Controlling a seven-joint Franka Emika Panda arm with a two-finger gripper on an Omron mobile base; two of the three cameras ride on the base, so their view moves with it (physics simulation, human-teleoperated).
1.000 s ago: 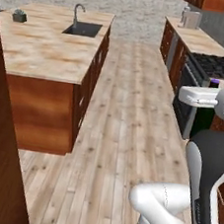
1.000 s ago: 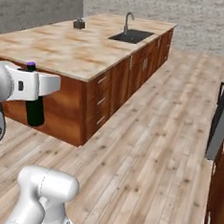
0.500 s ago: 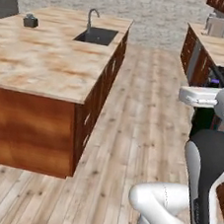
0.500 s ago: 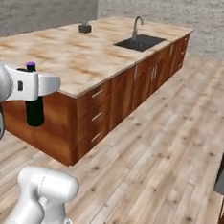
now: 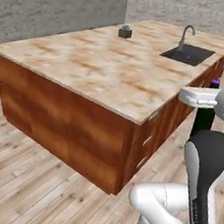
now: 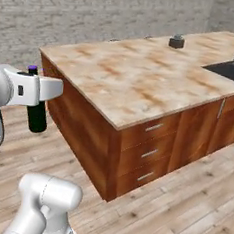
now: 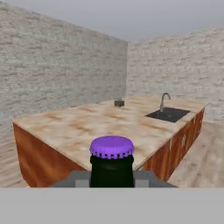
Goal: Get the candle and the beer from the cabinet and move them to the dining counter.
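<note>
My gripper (image 6: 36, 98) is shut on the beer (image 6: 37, 118), a slim dark bottle with a purple cap that hangs upright below the white hand. From the left base view the beer (image 5: 202, 123) is at the right, beside the dining counter's near right side. The hand view looks over the beer's purple cap (image 7: 112, 147) at the dining counter (image 7: 83, 124), with the gripper (image 7: 112, 180) around the neck. The dining counter (image 5: 104, 68) is a large beige marble island with rust-brown veining. The candle and the cabinet are out of view.
A dark sink with a curved faucet (image 5: 187, 52) is set in the counter's far end. A small dark object (image 6: 176, 42) stands on the far part of the top. Drawer fronts (image 6: 147, 153) face me. Plank floor (image 5: 22, 172) surrounds the island; grey brick walls stand behind.
The whole picture has shifted: the base has moved and turned, so the island now lies closer and wider in both base views. The gripper has kept hold of the beer.
</note>
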